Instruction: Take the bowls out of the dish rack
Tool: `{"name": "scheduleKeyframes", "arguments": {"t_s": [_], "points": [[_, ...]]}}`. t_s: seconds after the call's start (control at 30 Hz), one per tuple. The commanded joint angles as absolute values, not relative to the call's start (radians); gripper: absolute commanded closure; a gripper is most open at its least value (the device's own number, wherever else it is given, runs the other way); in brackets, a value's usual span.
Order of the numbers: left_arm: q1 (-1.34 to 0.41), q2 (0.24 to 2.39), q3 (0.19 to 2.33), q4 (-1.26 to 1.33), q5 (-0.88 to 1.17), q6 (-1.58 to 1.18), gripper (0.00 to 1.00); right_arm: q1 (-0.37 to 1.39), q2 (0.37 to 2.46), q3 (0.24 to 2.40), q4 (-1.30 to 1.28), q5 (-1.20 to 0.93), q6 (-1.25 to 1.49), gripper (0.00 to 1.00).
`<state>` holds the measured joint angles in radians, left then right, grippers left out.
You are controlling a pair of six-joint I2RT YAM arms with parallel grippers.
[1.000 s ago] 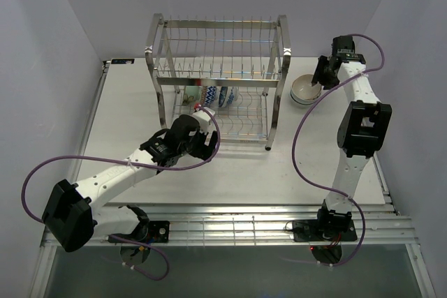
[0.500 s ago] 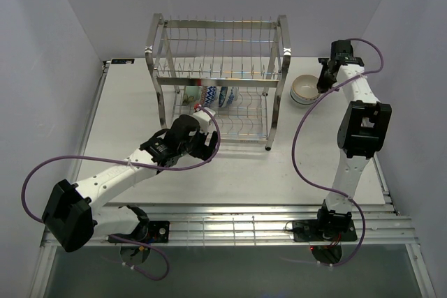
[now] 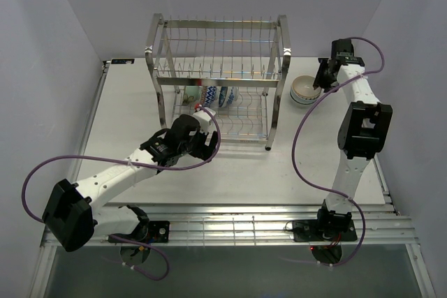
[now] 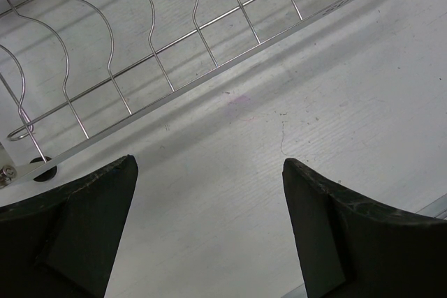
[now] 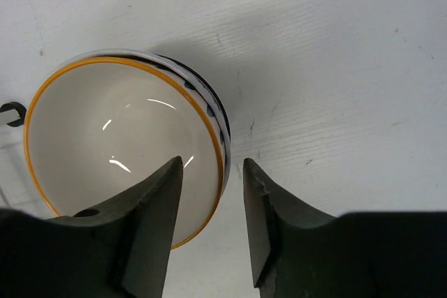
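The dish rack (image 3: 218,47) of steel wire stands at the back centre. On its lower tier stand a pale green bowl (image 3: 189,93) and two blue-patterned bowls (image 3: 211,95) on edge. Right of the rack, a bowl (image 5: 119,137) with a white inside, an orange rim and blue outside sits upright on the table; from above it looks stacked on another bowl (image 3: 304,90). My right gripper (image 5: 210,160) is open and hangs astride this bowl's right rim, one finger over the inside, one outside. My left gripper (image 4: 209,165) is wide open and empty over bare table, before the rack's front rail (image 4: 209,78).
The rack's black front feet (image 4: 43,170) rest on the white table (image 3: 314,158). Purple cables loop beside both arms. Grey walls close in the left, back and right sides. A slatted metal rail (image 3: 230,228) runs along the near edge by the arm bases.
My right gripper has shifted a little to the right, from over the bowl toward its right rim. The left arm has not moved.
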<state>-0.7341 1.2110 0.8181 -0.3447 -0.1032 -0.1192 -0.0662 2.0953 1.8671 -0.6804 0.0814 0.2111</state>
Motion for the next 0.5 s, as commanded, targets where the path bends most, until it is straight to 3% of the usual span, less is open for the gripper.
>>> {"name": "scheduleKeyframes", "arguments": {"t_s": [0.0,0.23,0.47], "points": [[-0.730,1.206,0.853,-0.348,-0.094,-0.109,0.05,-0.071,2.017,1.891,-0.661,0.066,0.221,0.52],[-0.730,1.184,0.844,-0.334,-0.120,-0.118,0.03,-0.077,1.968,1.928,-0.689,0.038,0.242,0.45],[-0.724,1.152,0.810,-0.275,-0.161,-0.155,0.02,-0.075,1.758,1.680,-0.583,-0.073,0.281,0.41]]}}
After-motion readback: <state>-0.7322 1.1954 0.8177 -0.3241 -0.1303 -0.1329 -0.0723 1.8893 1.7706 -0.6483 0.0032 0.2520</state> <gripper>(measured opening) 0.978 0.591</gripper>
